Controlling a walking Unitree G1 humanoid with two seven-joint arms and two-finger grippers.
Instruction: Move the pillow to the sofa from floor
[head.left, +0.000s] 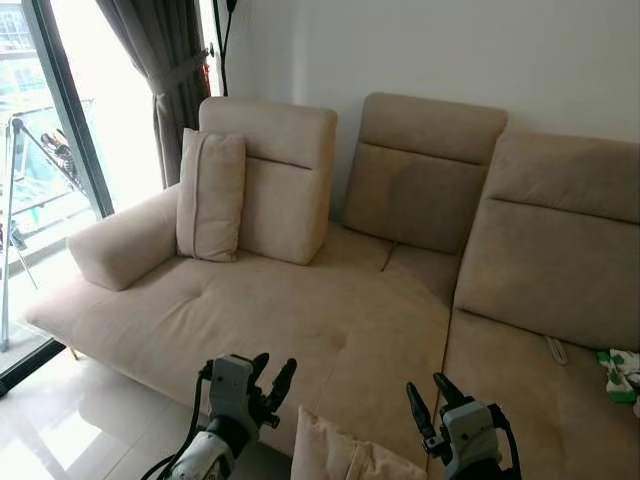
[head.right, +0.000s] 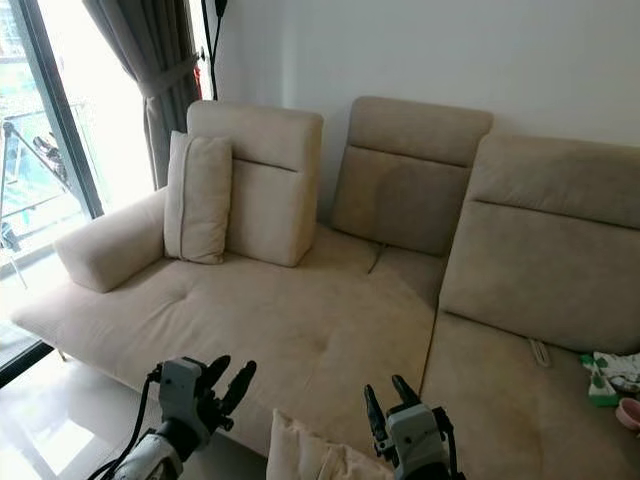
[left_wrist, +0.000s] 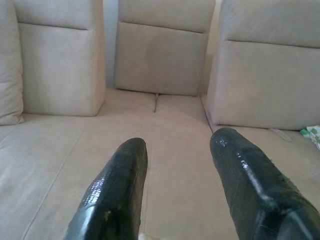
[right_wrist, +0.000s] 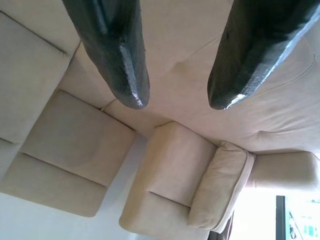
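A beige pillow pokes up at the bottom edge of the head views, just in front of the beige sofa's seat. What it rests on is hidden. My left gripper hovers open to the pillow's left, over the seat's front edge. My right gripper is open on the pillow's right. Neither touches it. In the left wrist view the fingers are spread with bare seat between them. The right wrist fingers are also apart. A second pillow leans against the left backrest.
A glass door and dark curtain stand at the left, with glossy floor tiles below. A green-and-white item lies on the right seat. The armrest bounds the sofa's left end.
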